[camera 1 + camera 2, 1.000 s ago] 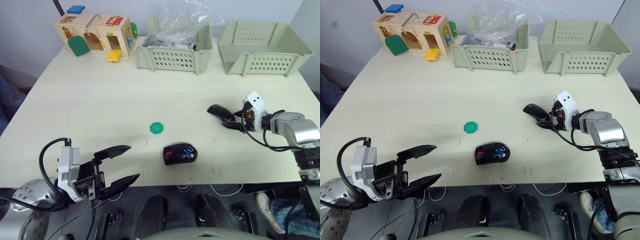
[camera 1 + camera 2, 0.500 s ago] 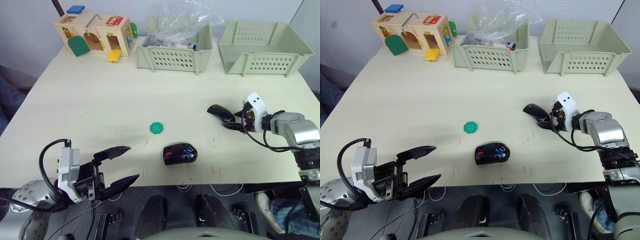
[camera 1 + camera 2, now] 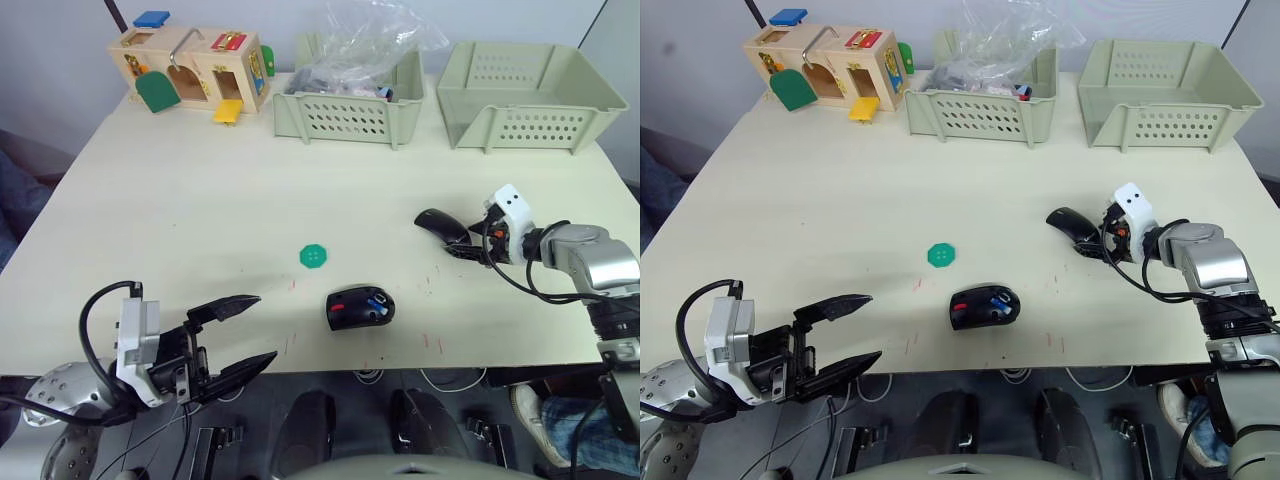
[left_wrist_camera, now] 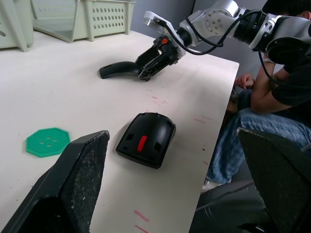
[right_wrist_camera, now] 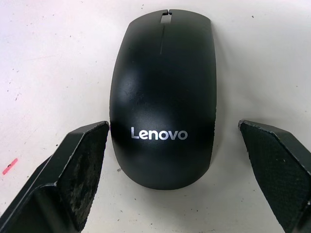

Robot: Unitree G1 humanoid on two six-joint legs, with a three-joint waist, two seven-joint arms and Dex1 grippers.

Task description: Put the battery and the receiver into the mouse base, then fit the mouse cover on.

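**Cover pickup pending – base looks loaded, lid not on**

Your right gripper (image 5: 167, 160) sits low at the mouse cover (image 5: 164, 97), fingers spread wide w/ one on each side of the shell's rear end, gap showing only on the right side, so nothing gripped yet. Cover lies flat on the table (image 3: 200, 200), logo up, directly ahead of the right fingertips.

Mouse base (image 3: 360, 307) is well apart from that gripper, toward the robot's left and nearer the table's front edge. It's closer to your left gripper (image 3: 243, 331), which hangs off the front edge, jaws wide, holding nothing. Left wrist view puts the base just ahead between the fingers, red wheel facing the cam.

Progress, as judged: blue battery (image 3: 377, 299) shows inside the base, so that step looks done. Left to do: close on cover, carry it to base, seat it.

Hard to tell:
- Receiver: can't make it out anywhere; the base interior is too small and dark to tell if it's slotted. Check before you cap.
- Left wrist view shows the base's wheel end only; compartment faces away.
- Whether right fingertips touch the table: can't tell.

Other stuff: green disc (image 3: 314, 257) beside base, two baskets (image 3: 530, 95) and a wooden latch box (image 3: 190, 65) far side; a seated person (image 4: 272, 97) past the table's edge.
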